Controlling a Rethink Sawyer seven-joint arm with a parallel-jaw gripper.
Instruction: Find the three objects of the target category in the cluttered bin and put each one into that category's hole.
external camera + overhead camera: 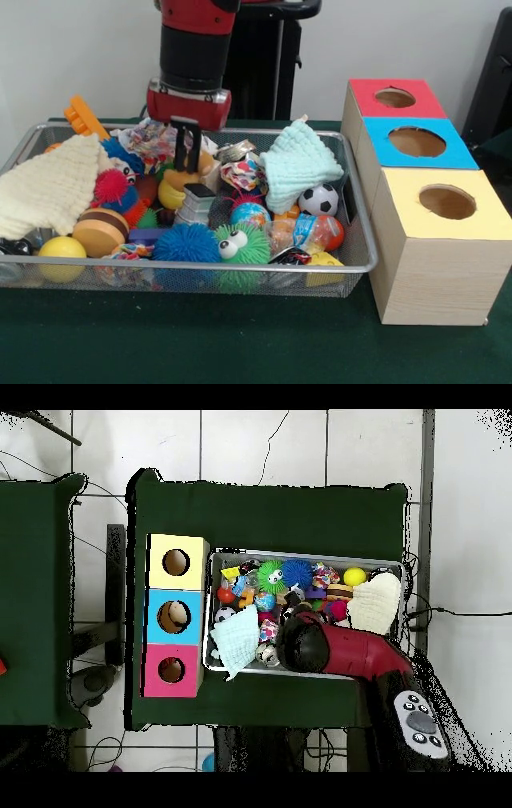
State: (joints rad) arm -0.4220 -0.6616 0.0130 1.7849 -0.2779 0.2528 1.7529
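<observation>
A wire mesh bin [240,266] [300,554] is packed with toys and cloths. My gripper [187,152] hangs low over the bin's back middle, closed on a tan-orange toy [178,186]; in the overhead view the arm [320,646] hides it. A mint cloth [298,164] [235,646] lies at the back, beside a soccer ball [318,200]. At the other end lies a cream cloth [48,188] [376,604]. A green spiky ball with eyes [240,246] [270,574], a blue spiky ball [186,242] and a yellow ball [62,250] sit along the front.
Three wooden boxes with round holes stand in a row beside the bin: a red-topped box [364,92] [152,670], a blue-topped box [384,152] [153,616] and a yellow-topped box [488,216] [155,562]. An orange comb-like toy [82,118] sticks up over the bin's back rim.
</observation>
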